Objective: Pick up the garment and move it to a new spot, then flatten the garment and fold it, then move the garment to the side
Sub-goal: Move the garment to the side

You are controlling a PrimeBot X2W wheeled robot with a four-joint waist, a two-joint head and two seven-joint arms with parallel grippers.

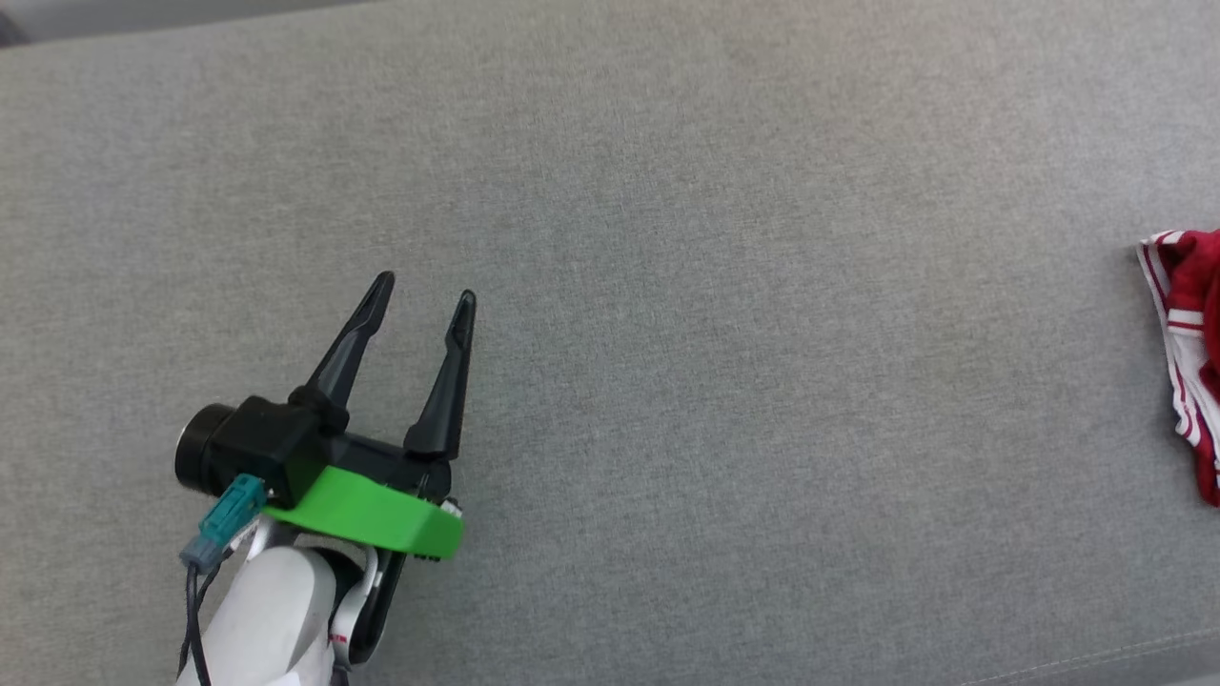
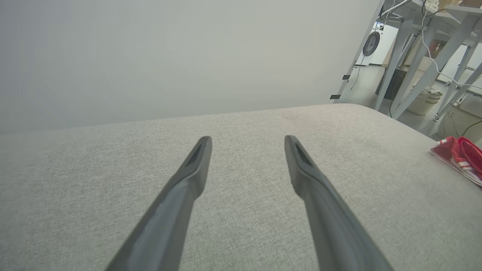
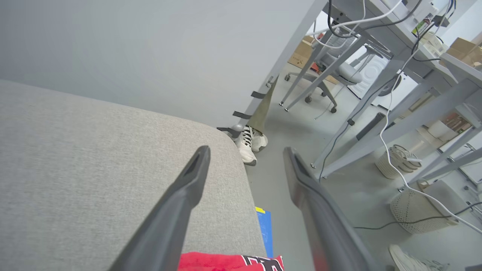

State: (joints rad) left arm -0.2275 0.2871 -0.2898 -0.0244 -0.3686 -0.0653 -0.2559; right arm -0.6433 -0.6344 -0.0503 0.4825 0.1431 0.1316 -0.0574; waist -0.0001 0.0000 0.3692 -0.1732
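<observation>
The garment (image 3: 229, 261) is cut off by the bottom edge between the right fingers (image 3: 180, 203), and its lettering (image 3: 263, 262) is too cropped to read. Far to the right of the left fingers (image 2: 188, 180), the picture's edge cuts it again. Beyond the right fingertips a person's shoes (image 3: 250, 145) show, the leg mostly hidden behind a partition (image 3: 169, 56).

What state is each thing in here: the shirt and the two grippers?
shirt: bunched, lying at the right edge of the grey cushion, not gripped.
left gripper: open, empty, over bare cushion.
right gripper: open, empty, at the cushion's corner with the shirt beneath it.
</observation>
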